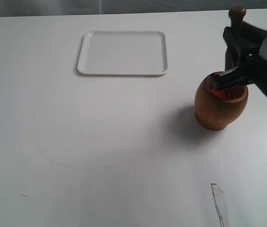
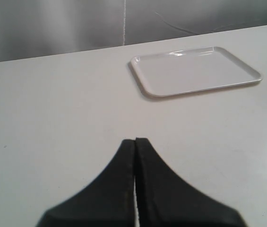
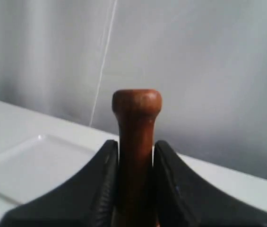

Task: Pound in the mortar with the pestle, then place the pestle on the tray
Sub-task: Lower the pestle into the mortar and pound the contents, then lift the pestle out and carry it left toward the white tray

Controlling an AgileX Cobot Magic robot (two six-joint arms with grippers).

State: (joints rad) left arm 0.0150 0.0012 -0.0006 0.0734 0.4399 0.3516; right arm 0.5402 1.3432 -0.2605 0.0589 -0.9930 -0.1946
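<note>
The brown wooden mortar stands at the right of the table, red bits showing at its mouth. My right gripper hangs over that mouth, shut on the reddish-brown pestle, which stands upright with its knob on top. The pestle's thick end is hidden behind the gripper. The white tray lies flat at the back, left of the mortar; it also shows in the left wrist view and the right wrist view. My left gripper is shut on nothing, above bare table, outside the exterior view.
The white table spreads between tray and mortar. A strip of clear tape lies near the front right edge. A grey curtain hangs behind the table's far edge.
</note>
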